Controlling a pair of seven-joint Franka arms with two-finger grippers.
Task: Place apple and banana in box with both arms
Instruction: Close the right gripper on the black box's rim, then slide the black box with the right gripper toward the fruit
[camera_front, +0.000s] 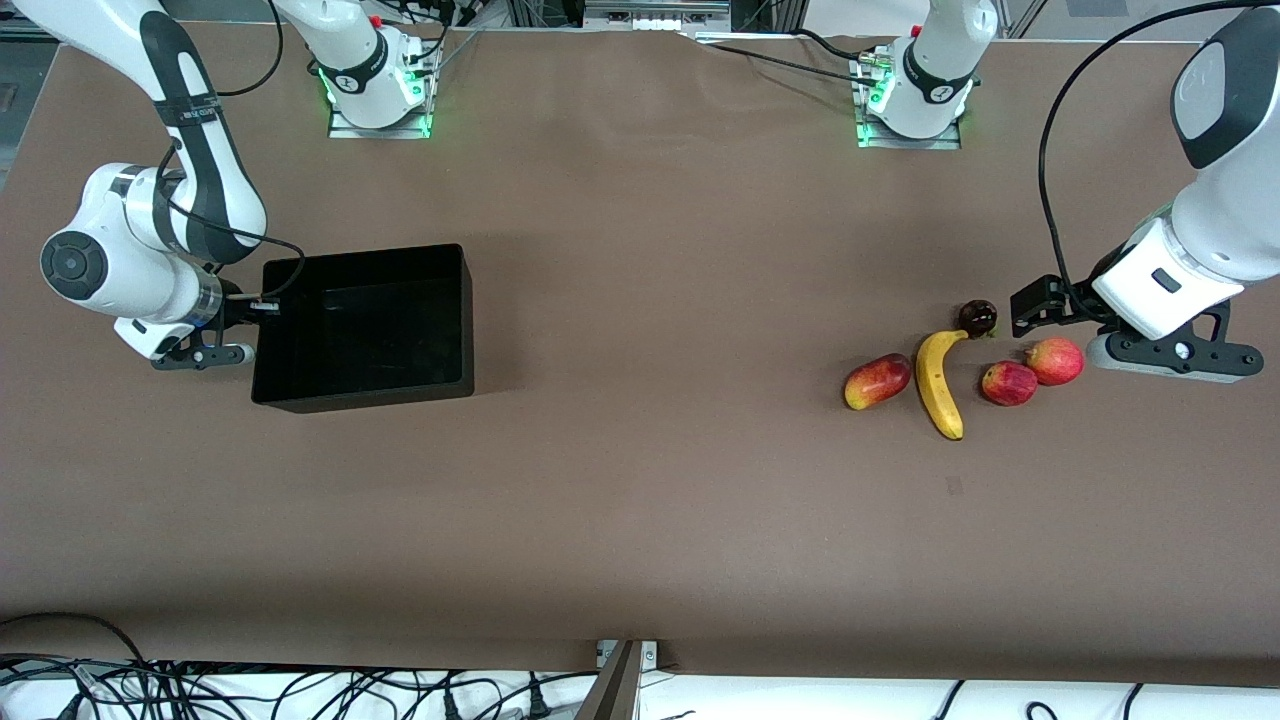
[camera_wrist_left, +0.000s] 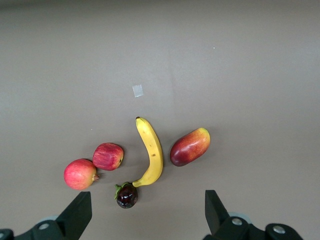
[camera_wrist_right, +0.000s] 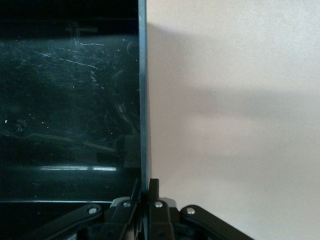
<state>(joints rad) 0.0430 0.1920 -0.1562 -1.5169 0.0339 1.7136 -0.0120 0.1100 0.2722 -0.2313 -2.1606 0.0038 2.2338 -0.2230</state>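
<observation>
The small deep-red apple (camera_front: 1008, 383) lies beside the yellow banana (camera_front: 940, 372) toward the left arm's end of the table. Both show in the left wrist view, the apple (camera_wrist_left: 107, 156) and the banana (camera_wrist_left: 151, 152). My left gripper (camera_front: 1035, 305) is open and empty, hovering over the table next to the banana's stem end; its midpoint in the left wrist view (camera_wrist_left: 146, 216) lies just past a dark fruit. The black box (camera_front: 440, 262) stands toward the right arm's end and is empty. My right gripper (camera_front: 260, 305) is shut on the box's end wall (camera_wrist_right: 143, 100), the fingers (camera_wrist_right: 153, 187) pinching the rim.
A red-orange round fruit (camera_front: 1055, 361) lies beside the apple. A red-and-yellow mango (camera_front: 877, 381) lies beside the banana. A small dark fruit with a green cap (camera_front: 977, 317) sits at the banana's stem. A small tape mark (camera_front: 955, 486) is nearer the front camera.
</observation>
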